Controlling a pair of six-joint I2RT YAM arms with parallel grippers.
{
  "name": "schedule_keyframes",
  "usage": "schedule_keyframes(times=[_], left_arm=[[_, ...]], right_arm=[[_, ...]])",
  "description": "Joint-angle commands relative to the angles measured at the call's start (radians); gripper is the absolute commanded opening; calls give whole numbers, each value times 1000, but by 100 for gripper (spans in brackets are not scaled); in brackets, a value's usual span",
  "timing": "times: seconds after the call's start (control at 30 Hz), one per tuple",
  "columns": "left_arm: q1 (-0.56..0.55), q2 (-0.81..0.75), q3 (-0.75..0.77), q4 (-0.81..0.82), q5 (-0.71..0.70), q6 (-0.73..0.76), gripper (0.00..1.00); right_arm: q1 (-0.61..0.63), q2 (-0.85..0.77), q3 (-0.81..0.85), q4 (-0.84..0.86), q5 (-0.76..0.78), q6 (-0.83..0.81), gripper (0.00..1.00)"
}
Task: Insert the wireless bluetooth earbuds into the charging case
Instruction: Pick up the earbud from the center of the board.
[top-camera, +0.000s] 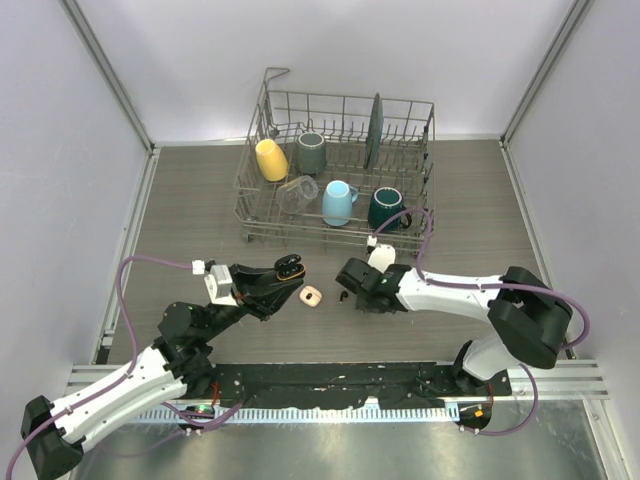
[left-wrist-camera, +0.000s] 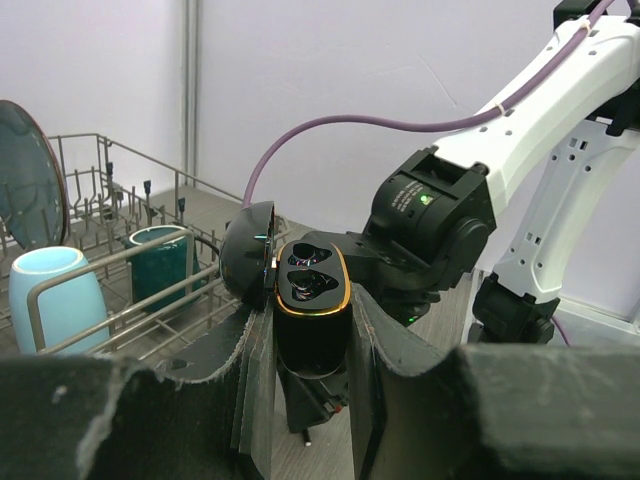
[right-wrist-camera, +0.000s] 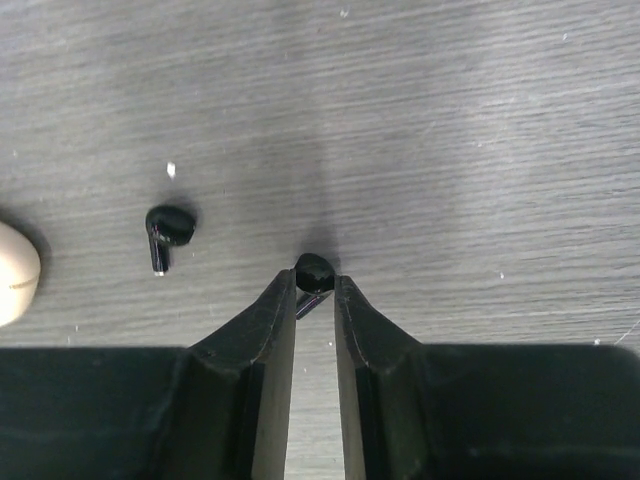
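Wood tabletop (top-camera: 200, 200), mugs (top-camera: 338, 203) in rack (top-camera: 345, 97), charging case (left-wrist-camera: 312, 285) open

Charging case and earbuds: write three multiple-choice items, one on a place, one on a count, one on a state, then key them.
1. Where is the charging case?
A. Between the left arm's fingers
B. In the dish rack
C. Under the blue mug

2. How many black earbuds show in the right wrist view?
A. One
B. Two
C. Four

3. The case's lid is:
A. Shut
B. Missing
C. Open

Key:
1 A: the left wrist view shows the fingers clamping the case's sides.
2 B: one is pinched between the right arm's fingers, and the other lies loose to its left.
3 C: the lid is hinged back and both sockets are bare.
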Motion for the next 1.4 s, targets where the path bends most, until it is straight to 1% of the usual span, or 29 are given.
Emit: schedule_keyframes(times=[0.0, 0.2, 0.33, 0.43, 0.5, 0.6, 0.73, 0.83, 0.87, 0.97, 1.0, 1.03, 1.13, 1.23, 1.37], left_arm=[[-1, 8, -1, 35, -12, -5, 0], [-3, 4, -1, 37, -12, -8, 0], [-3, 3, -3, 35, -12, -12, 0], [-3, 1, -3, 35, -13, -12, 0], [-3, 0, -3, 35, -13, -14, 0], [-3, -3, -3, 31, -13, -14, 0], [-1, -5, -4, 26, -19, -12, 0], [-1, -6, -1, 26, -22, -14, 0], [-3, -8, 0, 25, -19, -12, 0], [-3, -11, 2, 22, -22, -14, 0], [-3, -14, 2, 17, -22, -12, 0], [-3, -15, 2, 16, -24, -14, 0], [-3, -20, -1, 12, -27, -14, 0], [-3, -17, -1, 11, -27, -9, 0], [-3, -17, -1, 11, -27, -8, 0]], right_arm=[[18, -60, -30, 1, -26, -62, 22], [27, -100, -50, 5, -69, -179, 22], [27, -103, -52, 4, -98, -234, 30], [27, -94, -55, 18, -128, -263, 32], [29, -94, -52, 14, -118, -256, 32], [27, -120, -56, 26, -109, -256, 37], [29, -166, -35, 35, -112, -216, 45], [29, -168, -29, 5, -83, -117, 51], [29, -167, -29, -8, -69, -66, 53], [29, -172, -25, -60, -24, 2, 56], [27, -175, -25, -67, -11, 12, 61], [29, -175, -25, -74, -3, 23, 63], [29, -168, -4, -112, 19, 54, 64], [35, -200, 4, -91, 57, 40, 63], [49, -354, -36, -17, 121, 2, 63]])
